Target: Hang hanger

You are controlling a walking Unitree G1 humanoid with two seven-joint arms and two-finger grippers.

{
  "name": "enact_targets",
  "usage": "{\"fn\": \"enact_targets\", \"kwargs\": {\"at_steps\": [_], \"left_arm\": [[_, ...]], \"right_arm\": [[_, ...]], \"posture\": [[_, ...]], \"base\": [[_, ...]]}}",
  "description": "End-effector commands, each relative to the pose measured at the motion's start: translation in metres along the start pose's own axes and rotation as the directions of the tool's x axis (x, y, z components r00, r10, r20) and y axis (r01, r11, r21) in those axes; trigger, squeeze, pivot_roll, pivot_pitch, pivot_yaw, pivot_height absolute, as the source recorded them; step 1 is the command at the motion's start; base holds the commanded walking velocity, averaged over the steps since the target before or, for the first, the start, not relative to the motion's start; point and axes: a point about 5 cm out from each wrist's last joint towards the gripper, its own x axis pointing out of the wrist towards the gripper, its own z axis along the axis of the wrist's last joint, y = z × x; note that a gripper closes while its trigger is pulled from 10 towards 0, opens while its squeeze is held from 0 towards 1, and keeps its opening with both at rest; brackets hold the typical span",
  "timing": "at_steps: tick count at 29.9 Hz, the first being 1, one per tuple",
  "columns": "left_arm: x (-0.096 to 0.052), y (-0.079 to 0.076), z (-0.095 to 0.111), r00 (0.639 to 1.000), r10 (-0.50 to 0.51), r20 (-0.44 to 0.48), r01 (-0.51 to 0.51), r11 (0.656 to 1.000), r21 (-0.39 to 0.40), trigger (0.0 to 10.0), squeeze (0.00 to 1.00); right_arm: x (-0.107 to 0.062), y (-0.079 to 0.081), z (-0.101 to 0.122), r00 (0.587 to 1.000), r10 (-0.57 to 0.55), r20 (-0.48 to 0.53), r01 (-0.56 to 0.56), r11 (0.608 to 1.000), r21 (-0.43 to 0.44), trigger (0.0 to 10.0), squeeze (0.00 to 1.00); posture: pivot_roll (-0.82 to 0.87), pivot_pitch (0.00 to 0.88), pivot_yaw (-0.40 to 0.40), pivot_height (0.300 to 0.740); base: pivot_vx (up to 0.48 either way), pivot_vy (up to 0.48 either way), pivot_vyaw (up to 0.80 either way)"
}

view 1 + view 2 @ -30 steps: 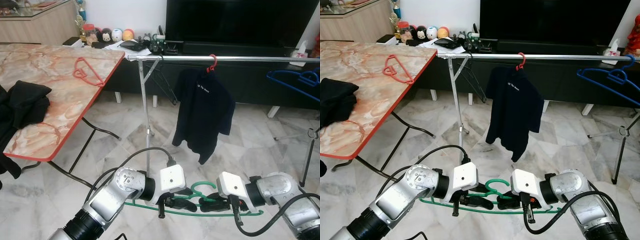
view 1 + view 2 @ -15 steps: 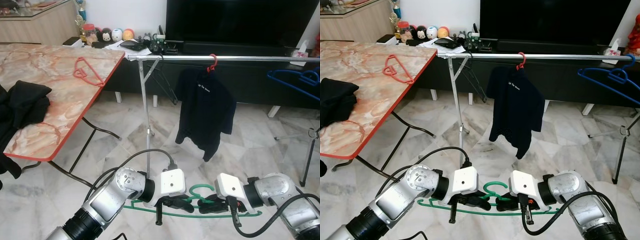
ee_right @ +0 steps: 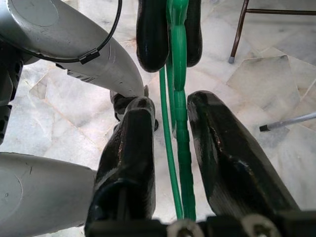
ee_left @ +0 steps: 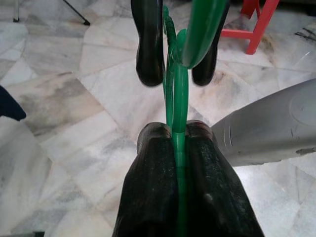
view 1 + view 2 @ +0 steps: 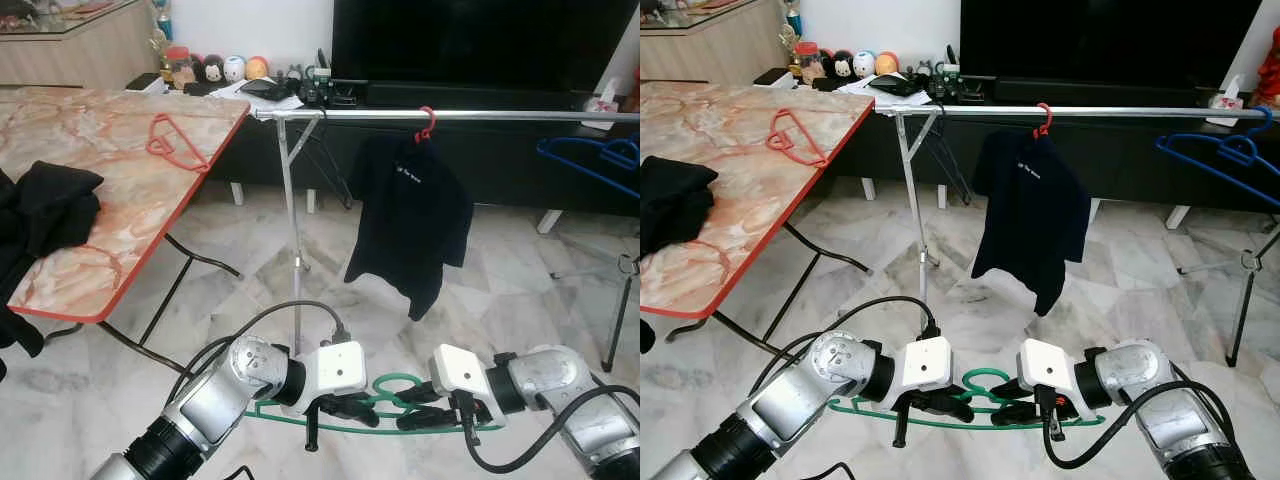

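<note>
Green hanger (image 5: 400, 405): held low over the marble floor (image 5: 500, 290), level, in front of the robot, between both arms.
Left claw (image 5: 345, 405): clamped tight on the hanger's wire, fingers (image 4: 163, 197) pressed against it.
Right claw (image 5: 415, 412): fingers (image 3: 222, 163) narrowly parted around the wire; contact unclear.
Rail (image 5: 470, 117): well beyond and above the hanger, carrying a dark shirt (image 5: 410, 225) on a red hanger (image 5: 426, 125).
Desk (image 5: 110, 190): on the left, with black clothing (image 5: 45, 210).

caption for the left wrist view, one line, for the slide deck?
Left gripper shut on the green hanger above the marble floor, with the right gripper facing it.
</note>
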Motion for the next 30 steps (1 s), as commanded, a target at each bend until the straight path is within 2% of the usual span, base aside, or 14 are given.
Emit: {"fn": "enact_targets", "kwargs": {"at_steps": [1,6,17,18,19,20,21,22,23,25,26,28,29,30], "left_arm": [[-0.001,0.002,0.003,1.0,-0.002,-0.003,0.002,1.0,0.03,0.0,0.0],[-0.004,0.004,-0.004,0.999,0.029,-0.045,-0.027,0.999,0.043,0.0,0.0],[-0.029,0.006,-0.032,0.981,0.139,-0.134,-0.141,0.99,-0.006,0.0,0.0],[-0.033,0.009,-0.033,0.972,0.198,-0.125,-0.201,0.979,-0.017,0.0,0.0],[-0.035,0.01,-0.033,0.969,0.216,-0.123,-0.22,0.975,-0.02,0.0,0.0],[-0.036,0.012,-0.033,0.963,0.243,-0.116,-0.248,0.968,-0.028,1.2,0.0],[-0.039,0.014,-0.033,0.954,0.28,-0.105,-0.285,0.958,-0.037,1.2,0.0],[-0.042,0.017,-0.033,0.939,0.331,-0.09,-0.336,0.94,-0.053,4.4,0.0],[-0.046,0.021,-0.033,0.917,0.392,-0.075,-0.397,0.914,-0.08,10.0,0.0],[-0.061,0.025,-0.036,0.849,0.526,-0.041,-0.526,0.837,-0.153,10.0,0.0],[-0.061,0.025,-0.036,0.849,0.526,-0.041,-0.526,0.837,-0.153,10.0,0.0],[-0.079,0.02,-0.043,0.787,0.617,-0.028,-0.603,0.758,-0.247,10.0,0.0],[-0.079,0.02,-0.043,0.787,0.617,-0.028,-0.603,0.758,-0.247,10.0,0.0],[-0.082,0.017,-0.045,0.777,0.629,-0.027,-0.612,0.745,-0.267,10.0,0.0]], "right_arm": [[-0.002,-0.003,0.004,1.0,-0.001,-0.001,0.001,1.0,-0.018,10.0,1.0],[-0.007,-0.004,0.0,0.999,-0.026,-0.027,0.025,1.0,-0.012,10.0,1.0],[-0.03,-0.018,-0.03,0.966,-0.255,-0.04,0.258,0.959,0.115,10.0,1.0],[-0.034,-0.026,-0.037,0.93,-0.365,-0.041,0.367,0.918,0.15,10.0,1.0],[-0.035,-0.028,-0.04,0.917,-0.396,-0.041,0.398,0.903,0.162,10.0,1.0],[-0.036,-0.03,-0.044,0.899,-0.436,-0.044,0.436,0.879,0.194,10.0,0.97],[-0.037,-0.032,-0.048,0.877,-0.478,-0.051,0.477,0.854,0.21,10.0,0.97],[-0.038,-0.035,-0.055,0.844,-0.53,-0.076,0.532,0.814,0.233,10.0,0.28],[-0.039,-0.037,-0.063,0.799,-0.591,-0.114,0.597,0.754,0.275,10.0,0.0],[-0.043,-0.039,-0.087,0.655,-0.722,-0.223,0.739,0.552,0.385,10.0,0.0],[-0.043,-0.039,-0.087,0.655,-0.722,-0.223,0.739,0.552,0.385,10.0,0.0],[-0.039,-0.03,-0.113,0.506,-0.777,-0.374,0.823,0.306,0.479,10.0,0.0],[-0.039,-0.03,-0.113,0.506,-0.777,-0.374,0.823,0.306,0.479,10.0,0.0],[-0.036,-0.025,-0.119,0.481,-0.774,-0.412,0.83,0.25,0.498,10.0,0.0]], "posture": [[-0.03,0.0,-0.015,0.74],[-0.03,0.0,-0.015,0.74],[-0.03,0.0,-0.017,0.74],[-0.03,0.0,-0.017,0.74],[-0.03,0.0,-0.017,0.74],[-0.03,0.0,-0.017,0.74],[-0.03,0.0,-0.017,0.74],[-0.03,0.0,-0.017,0.74],[-0.03,0.0,-0.017,0.74],[-0.01,0.0,-0.023,0.74],[-0.01,0.0,-0.023,0.74],[0.0,0.0,-0.027,0.74],[0.0,0.0,-0.027,0.74],[0.01,0.0,-0.03,0.74]], "base": [[0.0,0.0,0.0],[0.0,0.0,0.0],[0.0,0.0,0.0],[0.0,0.0,0.0],[0.0,0.0,0.0],[0.0,0.0,0.0],[0.0,0.0,0.0],[0.0,0.0,0.0],[0.0,0.0,0.0],[0.0,0.0,0.0],[0.0,0.0,0.0],[0.0,0.0,0.0],[0.0,0.0,0.0],[0.0,0.0,0.0]]}}
